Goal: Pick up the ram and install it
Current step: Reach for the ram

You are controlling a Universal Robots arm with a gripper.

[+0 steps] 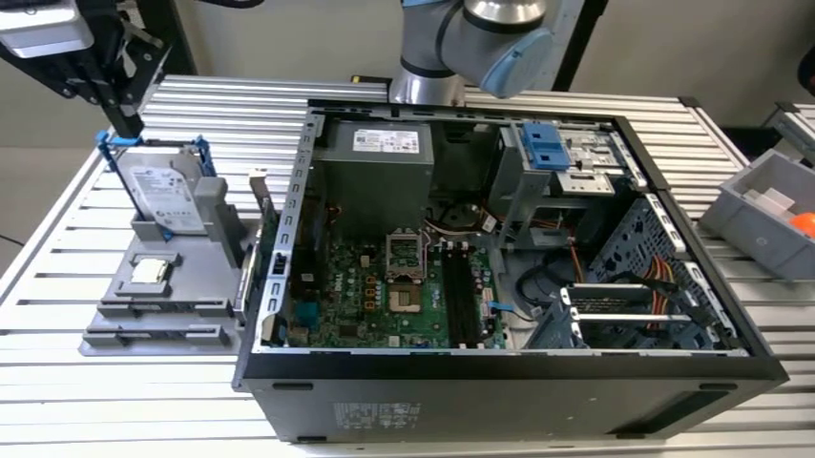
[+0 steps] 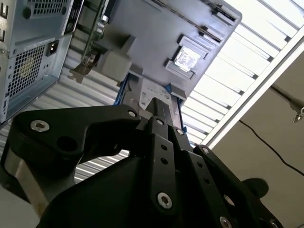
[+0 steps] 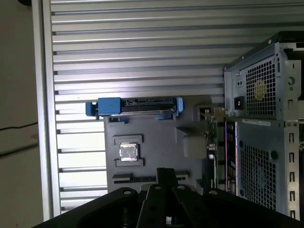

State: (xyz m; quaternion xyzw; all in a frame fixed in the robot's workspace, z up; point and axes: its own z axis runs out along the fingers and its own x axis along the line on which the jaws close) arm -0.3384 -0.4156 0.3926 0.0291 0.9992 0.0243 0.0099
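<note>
Pincer (image 1: 132,132) is up at the exterior view's left, hanging over the far end of the drive (image 1: 166,191). Its black fingers are drawn together to a point, with nothing held between them. The arm (image 1: 471,38) rises behind the case (image 1: 510,370). Down on the slatted tabletop (image 1: 128,410) sits the grey holder (image 1: 166,322): the drive stands propped in it in its blue frame, and the small silver chip (image 1: 149,272) lies flat nearer the middle. And there's the ram (image 1: 263,229), standing on its edge in the long slots at the holder's near end, well apart from the pincer. It's outside the case, not yet on the motherboard (image 1: 369,296). In the first wrist view the pincer (image 3: 166,172) points down at the holder (image 3: 161,137), with the chip (image 3: 128,152) to one side, the ram (image 3: 212,142) just ahead of the fingers. In the second wrist view the closed pincer (image 2: 160,103) lines up over the holder (image 2: 142,28), and the ram (image 2: 90,45) shows edge-on near the picture's top. A grey bin (image 1: 764,210) sits at the exterior view's right.
</note>
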